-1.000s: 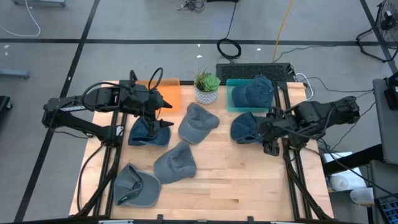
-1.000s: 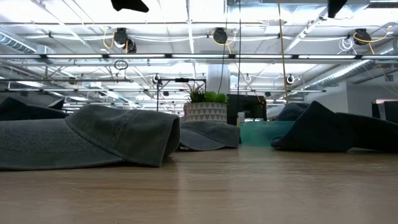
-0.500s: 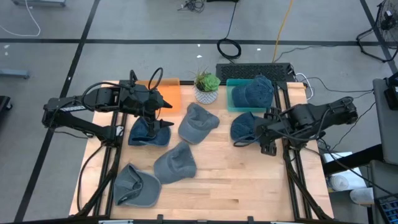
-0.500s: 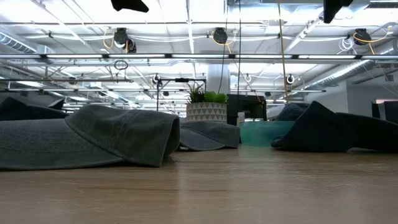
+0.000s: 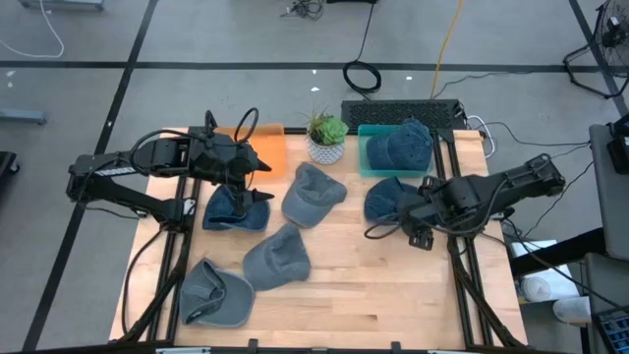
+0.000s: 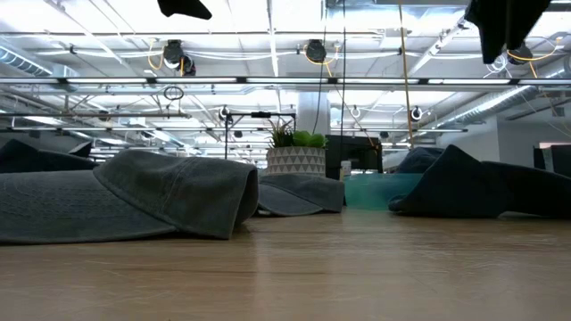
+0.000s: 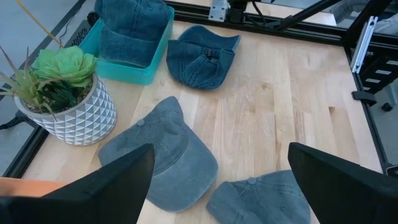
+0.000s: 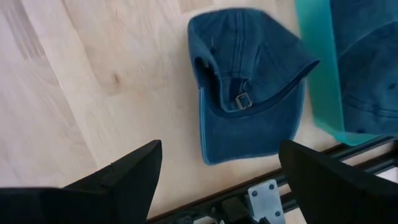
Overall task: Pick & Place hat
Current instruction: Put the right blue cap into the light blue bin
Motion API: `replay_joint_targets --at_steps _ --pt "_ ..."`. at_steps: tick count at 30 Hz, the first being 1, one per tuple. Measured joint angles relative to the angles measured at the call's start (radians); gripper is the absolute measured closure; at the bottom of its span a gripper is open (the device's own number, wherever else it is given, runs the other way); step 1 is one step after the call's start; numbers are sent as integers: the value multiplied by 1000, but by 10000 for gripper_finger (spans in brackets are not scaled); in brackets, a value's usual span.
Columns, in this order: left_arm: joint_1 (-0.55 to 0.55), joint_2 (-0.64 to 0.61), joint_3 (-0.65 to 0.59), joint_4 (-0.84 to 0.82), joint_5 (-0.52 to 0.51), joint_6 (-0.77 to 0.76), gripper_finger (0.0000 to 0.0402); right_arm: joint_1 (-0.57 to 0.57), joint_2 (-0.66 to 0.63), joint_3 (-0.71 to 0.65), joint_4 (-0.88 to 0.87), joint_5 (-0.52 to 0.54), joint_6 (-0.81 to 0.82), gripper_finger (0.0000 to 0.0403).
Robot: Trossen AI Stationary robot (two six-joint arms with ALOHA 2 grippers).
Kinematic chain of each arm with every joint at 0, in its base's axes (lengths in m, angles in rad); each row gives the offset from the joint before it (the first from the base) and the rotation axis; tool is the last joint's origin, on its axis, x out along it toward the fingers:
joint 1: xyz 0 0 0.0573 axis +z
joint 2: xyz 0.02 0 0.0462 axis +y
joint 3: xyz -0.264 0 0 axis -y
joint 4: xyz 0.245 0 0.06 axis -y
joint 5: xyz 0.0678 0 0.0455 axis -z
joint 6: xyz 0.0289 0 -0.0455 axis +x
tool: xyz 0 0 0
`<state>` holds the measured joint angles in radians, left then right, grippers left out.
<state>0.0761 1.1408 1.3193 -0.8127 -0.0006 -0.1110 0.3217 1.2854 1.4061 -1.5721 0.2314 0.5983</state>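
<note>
Denim-blue hat [image 5: 385, 201] flat on the wooden table [image 5: 364, 285], just in front of the teal tray [image 5: 366, 157], strap side up in the right wrist view [image 8: 249, 93]. Right gripper [image 5: 421, 211] above and just beside that hat, jaws wide apart, holding nothing. Second blue hat [image 5: 398, 146] inside the teal tray. Left gripper [image 5: 257, 180] well left of the tray, beyond the potted plant [image 5: 326, 138], jaws spread and empty, above another hat [image 5: 234, 208].
</note>
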Motion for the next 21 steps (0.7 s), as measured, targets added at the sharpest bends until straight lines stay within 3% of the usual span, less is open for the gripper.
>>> replay_joint_targets --at_steps 11,21 --pt "0 0 0 -7 0 -29 23 44 0 -106 18 2 -8 94" --pt "0 0 0 -7 1 -46 23 47 -1 -233 240 -99 23 94"
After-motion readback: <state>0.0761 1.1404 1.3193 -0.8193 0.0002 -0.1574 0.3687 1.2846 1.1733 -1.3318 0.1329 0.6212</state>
